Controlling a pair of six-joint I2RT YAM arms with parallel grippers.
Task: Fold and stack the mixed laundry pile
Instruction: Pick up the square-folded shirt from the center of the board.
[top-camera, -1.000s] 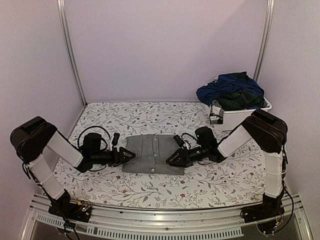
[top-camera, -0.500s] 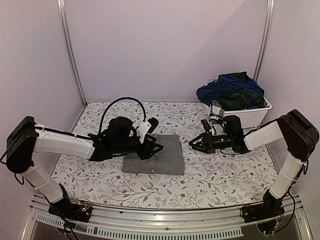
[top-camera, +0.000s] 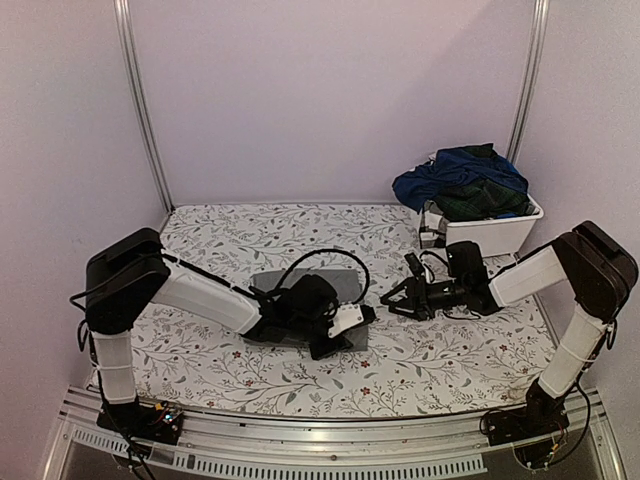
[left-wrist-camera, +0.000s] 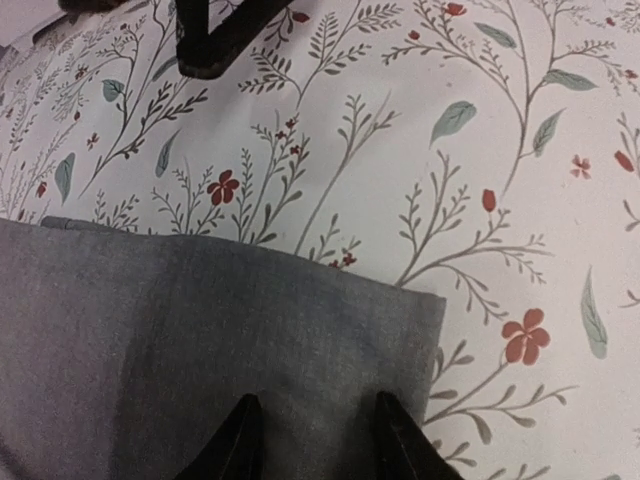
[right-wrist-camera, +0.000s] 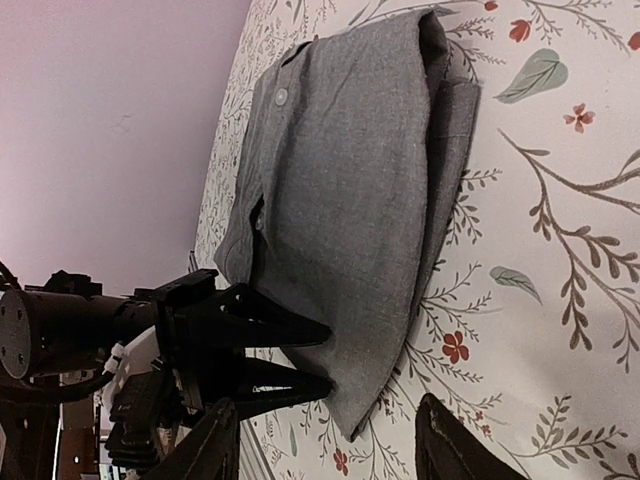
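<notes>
A folded grey garment (top-camera: 335, 285) lies flat on the floral table cloth (top-camera: 230, 230). My left gripper (top-camera: 350, 322) reaches across it to its near right corner. In the left wrist view both fingertips (left-wrist-camera: 245, 425) rest apart on the grey cloth (left-wrist-camera: 200, 330), just inside the corner. My right gripper (top-camera: 392, 300) hovers open to the right of the garment, off the cloth. The right wrist view shows the grey garment (right-wrist-camera: 350, 180) with the left gripper (right-wrist-camera: 325, 355) at its edge. A navy blue garment (top-camera: 460, 170) and a dark green plaid one (top-camera: 480, 198) are heaped in the bin.
A white plastic bin (top-camera: 495, 235) stands at the back right, behind the right forearm. Metal frame posts rise at the back corners, and the aluminium rail runs along the near table edge. Floral cloth lies bare to the left and in front.
The left arm has swung from the garment's left side across to its near right corner, with its jaws narrowing. The right gripper has drawn back to the right and opened a little.
</notes>
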